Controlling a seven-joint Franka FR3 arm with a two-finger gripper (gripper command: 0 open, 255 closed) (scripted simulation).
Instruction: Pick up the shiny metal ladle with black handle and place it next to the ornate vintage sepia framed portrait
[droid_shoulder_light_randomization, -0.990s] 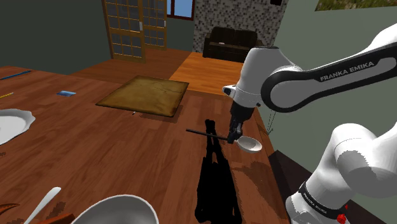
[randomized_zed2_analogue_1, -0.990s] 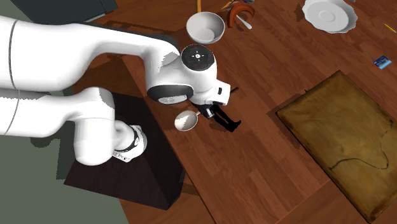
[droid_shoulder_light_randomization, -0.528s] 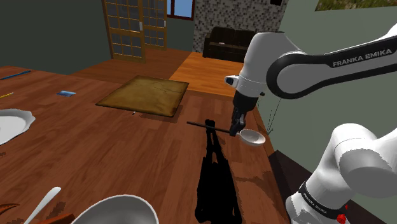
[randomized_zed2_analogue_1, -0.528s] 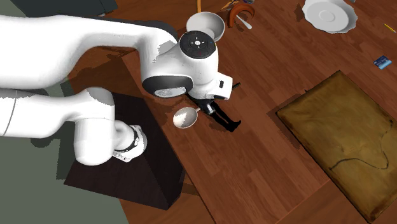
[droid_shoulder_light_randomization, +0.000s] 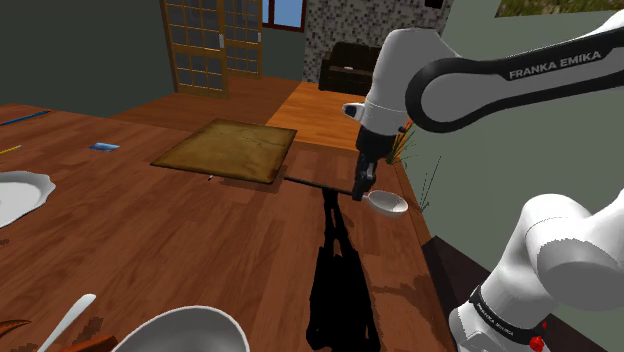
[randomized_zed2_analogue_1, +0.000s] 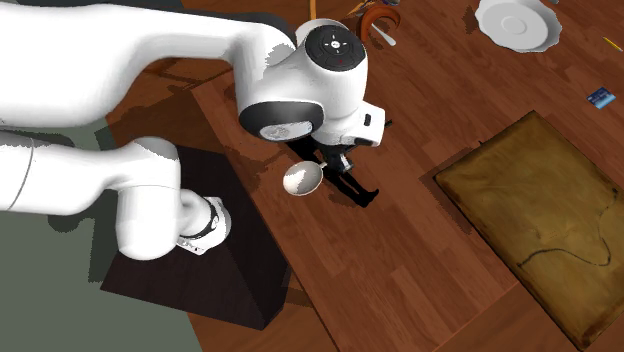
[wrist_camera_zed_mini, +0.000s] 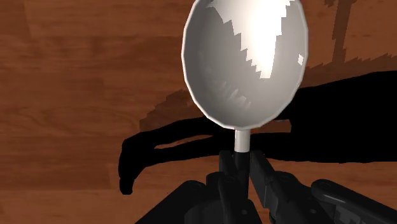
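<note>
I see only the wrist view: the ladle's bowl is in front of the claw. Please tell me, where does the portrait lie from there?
Observer: The portrait lies flat on the table, to the shoulder view's left of the ladle and farther from the stand.
Operator: Thank you. Is the ladle resting on the table?
Observer: No, the claw holds it in the air, near the table's edge by the stand.
Operator: And where does the handle point?
Observer: The black handle sticks out roughly level, toward the portrait's side.
</note>
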